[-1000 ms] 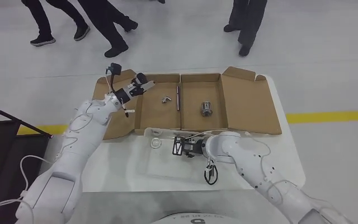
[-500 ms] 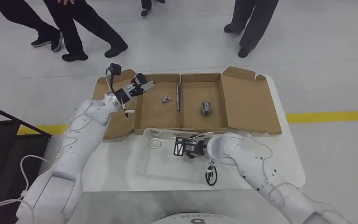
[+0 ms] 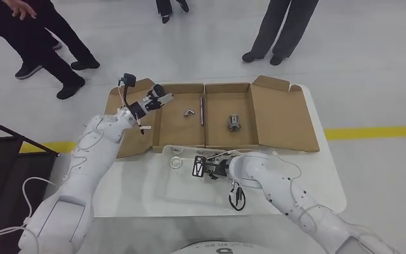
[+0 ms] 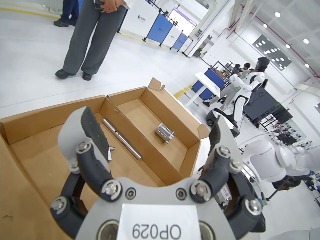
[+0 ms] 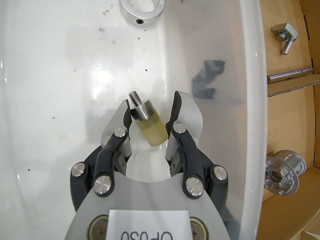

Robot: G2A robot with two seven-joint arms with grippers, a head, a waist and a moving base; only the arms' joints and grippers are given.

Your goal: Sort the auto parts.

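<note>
Right gripper (image 3: pixel 200 166) sits low in white tray (image 3: pixel 166 152), near shaft collar (image 3: pixel 176 162). left gripper (image 3: pixel 158 96) hovers over the left compartment of cardboard box (image 3: pixel 273 120).

Left wrist: jaws wide apart, nothing between them. steel rod (image 4: pixel 121 138) lies along the divider, slotted hub (image 4: pixel 163 133) in the next compartment.

Right wrist: jaws spread, straddling rubber bumper stud (image 5: pixel 147 121) lying on the tray floor. One finger seems to touch its metal end, but it isn't clamped. Shaft collar lies ahead of the fingertips, well apart.
</note>
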